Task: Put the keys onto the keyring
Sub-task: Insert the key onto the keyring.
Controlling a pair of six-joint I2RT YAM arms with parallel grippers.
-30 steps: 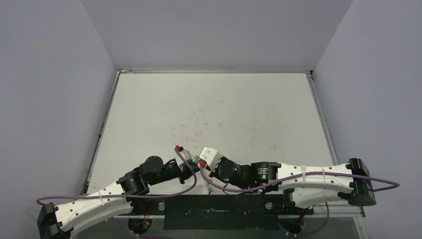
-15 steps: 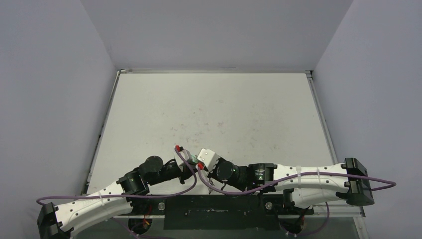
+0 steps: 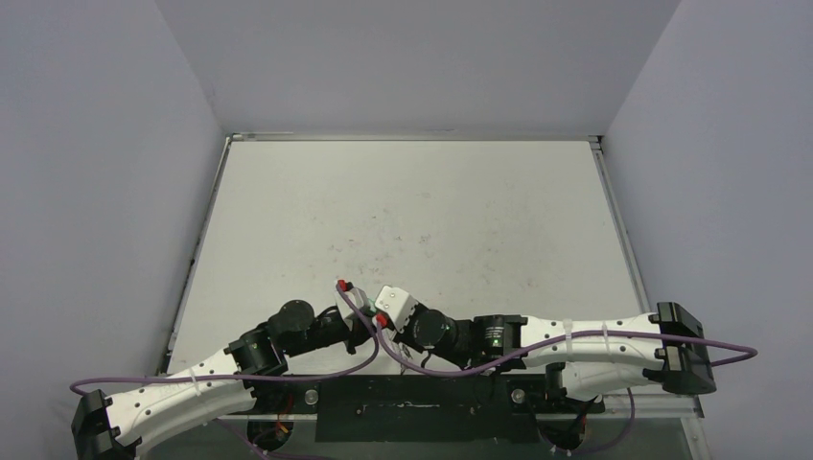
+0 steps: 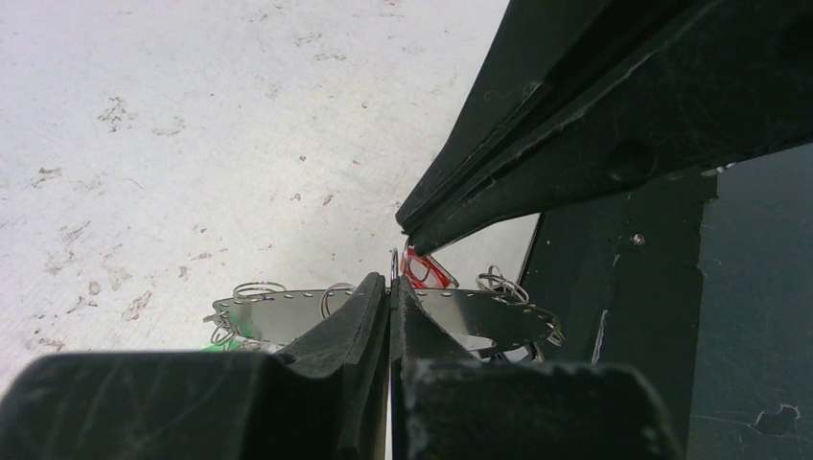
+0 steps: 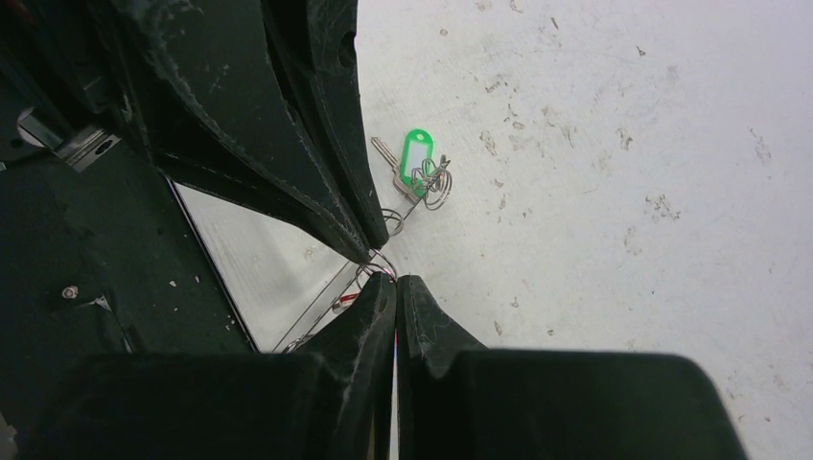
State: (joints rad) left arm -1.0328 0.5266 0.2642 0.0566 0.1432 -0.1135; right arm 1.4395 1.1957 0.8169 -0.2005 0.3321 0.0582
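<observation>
The keyring [image 4: 479, 321] shows in the left wrist view as a flat grey metal piece fringed with small rings. My left gripper [image 4: 391, 280] is shut on one of those rings. The red-tagged key [image 4: 428, 271] hangs at the tip of the right fingers [image 4: 499, 182]. In the right wrist view my right gripper [image 5: 394, 278] is shut with a red sliver between its pads. The left fingers [image 5: 288, 125] meet it tip to tip. The green-tagged key [image 5: 417, 158] hangs among rings on the keyring's far end, just above the table. From above, both wrists [image 3: 374, 316] meet near the front edge.
The white table [image 3: 412, 211] is scuffed. Its black front edge strip [image 3: 422, 407] runs just below both grippers. Purple cables [image 3: 364, 350] loop over the wrists. Grey walls [image 3: 115, 192] enclose the left, right and back sides.
The right arm has shifted slightly left, bringing its wrist closer to the left gripper. The left arm has stayed in place.
</observation>
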